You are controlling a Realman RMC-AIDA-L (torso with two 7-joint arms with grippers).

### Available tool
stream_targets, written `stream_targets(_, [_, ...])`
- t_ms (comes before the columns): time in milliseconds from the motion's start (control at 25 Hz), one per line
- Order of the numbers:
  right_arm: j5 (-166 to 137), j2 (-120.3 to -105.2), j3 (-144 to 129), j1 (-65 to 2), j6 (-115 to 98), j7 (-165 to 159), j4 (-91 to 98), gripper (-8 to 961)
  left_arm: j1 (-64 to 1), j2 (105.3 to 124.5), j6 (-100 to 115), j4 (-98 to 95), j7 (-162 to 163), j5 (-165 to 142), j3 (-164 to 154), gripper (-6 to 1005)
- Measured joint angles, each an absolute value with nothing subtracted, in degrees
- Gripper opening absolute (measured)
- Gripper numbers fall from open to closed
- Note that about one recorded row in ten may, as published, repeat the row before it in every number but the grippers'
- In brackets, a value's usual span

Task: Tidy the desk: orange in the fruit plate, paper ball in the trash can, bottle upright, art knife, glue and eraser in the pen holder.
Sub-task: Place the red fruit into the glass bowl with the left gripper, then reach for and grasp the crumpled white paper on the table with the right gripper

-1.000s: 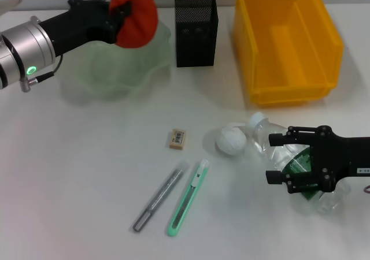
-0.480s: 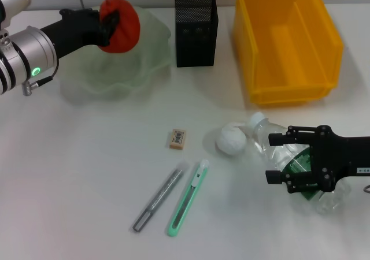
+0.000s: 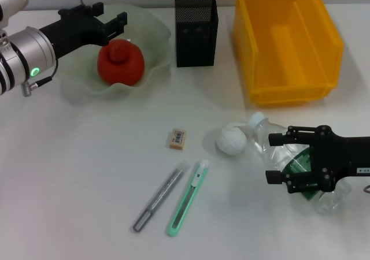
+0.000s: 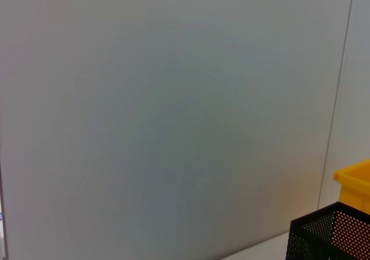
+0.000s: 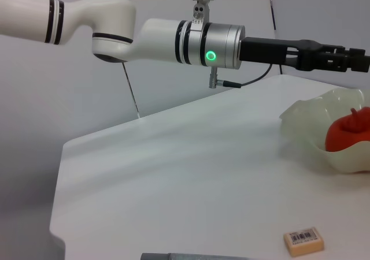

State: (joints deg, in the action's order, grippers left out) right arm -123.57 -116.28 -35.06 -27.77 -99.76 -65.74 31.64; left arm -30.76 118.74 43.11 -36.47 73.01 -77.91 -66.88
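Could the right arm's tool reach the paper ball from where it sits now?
Probably yes: the right tool sits open over the lying bottle, and the paper ball lies just beside it with nothing between.

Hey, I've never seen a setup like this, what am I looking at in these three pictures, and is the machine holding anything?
This is a two-armed robot tidying a white desk. The big picture looks down from a camera on its head; the other two come from cameras on its wrists.

The left gripper hovers open over the green fruit plate, where the orange lies. The right gripper is open above a clear bottle lying on its side, not clamped on it.

Also on the desk: a paper ball, an eraser, a grey glue stick, a green art knife, a black mesh pen holder and a yellow bin.

The left wrist view shows mostly wall; the right wrist view shows the left arm across the desk.
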Motion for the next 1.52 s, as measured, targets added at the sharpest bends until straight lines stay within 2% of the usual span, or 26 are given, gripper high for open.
stream_targets(160, [-123.6,-116.28,-35.1,-27.8,-99.8,-65.7,31.6,815,-30.4,118.65,44.5,-36.6,73.3,-76.8,-66.9,549])
stream_targets(360, [-123.3,-116.3,-34.9,-28.0,-100.2,-65.7,31.7,812,-28.1,117.74,59.4,-36.9,73.5,-71.0,-65.2,763])
stream_targets(600, [-123.0,-116.18,-34.5,-29.5,-101.6,-67.1,32.4,809,-25.4,115.07,80.3,-35.5,73.4,-71.1,-62.1,801])
stream_targets(880, [-123.4,-115.44,-35.1,-33.3,-102.2,-72.4,33.4,805,-21.7,112.02,90.6,-31.9,72.2,-76.6,-61.8,798])
stream_targets(1240, [-123.8,-115.33,-38.9,-37.7,-103.5,-79.6,37.4,800,-18.6,111.71,94.5,-31.5,66.9,-83.6,-61.8,793])
stream_targets(1520, [-123.9,-115.64,-40.3,-38.5,-103.5,-84.7,42.3,796,-17.8,112.04,94.5,-31.1,64.1,-84.6,-62.1,790])
